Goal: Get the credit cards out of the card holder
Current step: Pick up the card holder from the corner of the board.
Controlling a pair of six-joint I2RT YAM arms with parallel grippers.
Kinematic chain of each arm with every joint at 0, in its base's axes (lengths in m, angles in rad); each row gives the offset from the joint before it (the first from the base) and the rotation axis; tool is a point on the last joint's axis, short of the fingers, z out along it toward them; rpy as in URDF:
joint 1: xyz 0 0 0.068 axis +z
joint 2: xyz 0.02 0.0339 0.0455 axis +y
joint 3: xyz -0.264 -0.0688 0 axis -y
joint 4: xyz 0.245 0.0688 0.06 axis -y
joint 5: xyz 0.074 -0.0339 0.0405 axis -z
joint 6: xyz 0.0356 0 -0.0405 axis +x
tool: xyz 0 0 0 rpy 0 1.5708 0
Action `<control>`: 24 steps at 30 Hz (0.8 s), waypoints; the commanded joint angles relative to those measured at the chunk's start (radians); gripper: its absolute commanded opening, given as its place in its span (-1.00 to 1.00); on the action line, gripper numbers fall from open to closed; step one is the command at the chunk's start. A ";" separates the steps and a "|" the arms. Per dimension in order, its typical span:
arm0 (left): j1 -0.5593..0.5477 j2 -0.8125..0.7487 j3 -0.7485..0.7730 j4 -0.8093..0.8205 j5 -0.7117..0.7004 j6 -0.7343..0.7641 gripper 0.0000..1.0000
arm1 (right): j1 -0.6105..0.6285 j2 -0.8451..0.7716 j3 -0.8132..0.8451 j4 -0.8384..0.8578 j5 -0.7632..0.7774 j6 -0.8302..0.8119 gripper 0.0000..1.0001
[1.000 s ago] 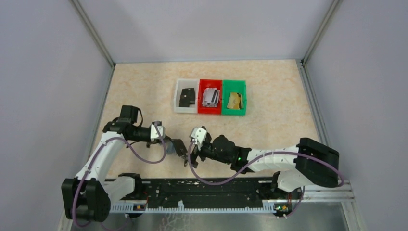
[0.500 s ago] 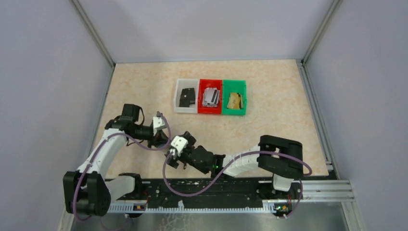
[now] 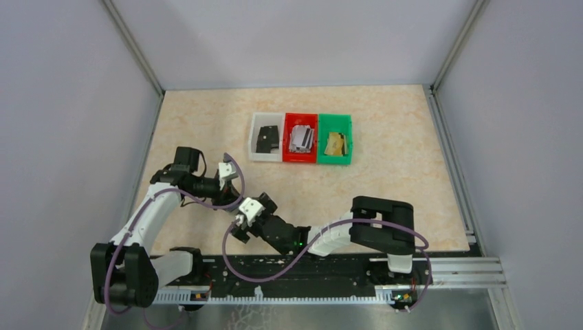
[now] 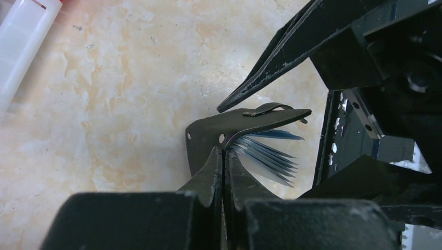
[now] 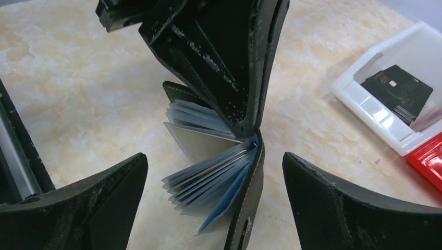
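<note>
My left gripper (image 4: 223, 152) is shut on the black cover of the card holder (image 4: 245, 122) and holds it open above the table. Its pale blue-grey sleeves (image 5: 208, 179) fan out downward, and thin card edges show between them. My right gripper (image 5: 213, 156) is open, one finger on each side of the fanned sleeves, not touching them. In the top view the two grippers meet at the front left (image 3: 239, 210), and the holder is mostly hidden there. Silvery credit cards (image 3: 301, 137) lie in the red bin and gold ones (image 3: 335, 143) in the green bin.
Three bins stand in a row at mid table: white (image 3: 256, 146), red (image 3: 289, 155), green (image 3: 347, 155). The white bin holds black cards (image 5: 398, 91). A black rail (image 3: 295, 275) runs along the near edge. Grey walls close in both sides.
My right arm has swung left and folded back, bringing its open gripper up around the holder's sleeves. My left gripper has turned a little, still gripping the holder.
</note>
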 commanded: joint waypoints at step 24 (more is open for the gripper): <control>-0.003 -0.010 0.006 -0.024 0.019 0.064 -0.74 | -0.046 -0.044 -0.061 0.016 -0.003 0.076 -1.00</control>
